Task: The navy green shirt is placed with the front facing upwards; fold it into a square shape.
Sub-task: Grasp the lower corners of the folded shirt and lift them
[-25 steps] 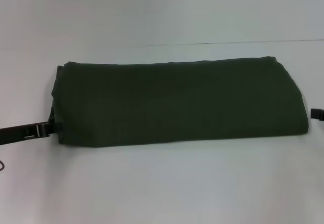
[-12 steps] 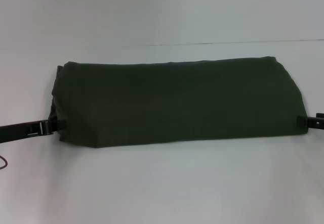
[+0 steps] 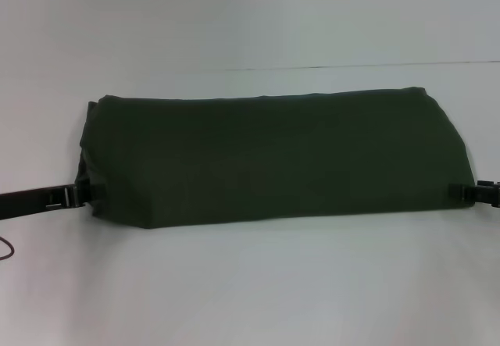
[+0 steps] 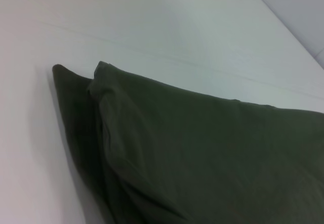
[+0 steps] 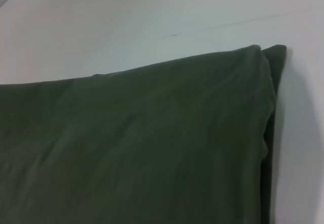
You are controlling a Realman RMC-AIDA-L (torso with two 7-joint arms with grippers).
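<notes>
In the head view one dark olive-green cotton shirt [image 3: 273, 157], folded into a long band, lies across the middle of the frame on the white table [image 3: 250, 283]; the left gripper [image 3: 84, 193] at the lower left touches the band's left end and the right gripper [image 3: 467, 192] at the right edge touches its right end, the left apparently pinching the cloth, though I cannot tell how far either gripper's jaws stand apart. The left wrist view shows only the shirt's layered corner filling the lower right. The right wrist view shows the other corner filling the lower left.
</notes>
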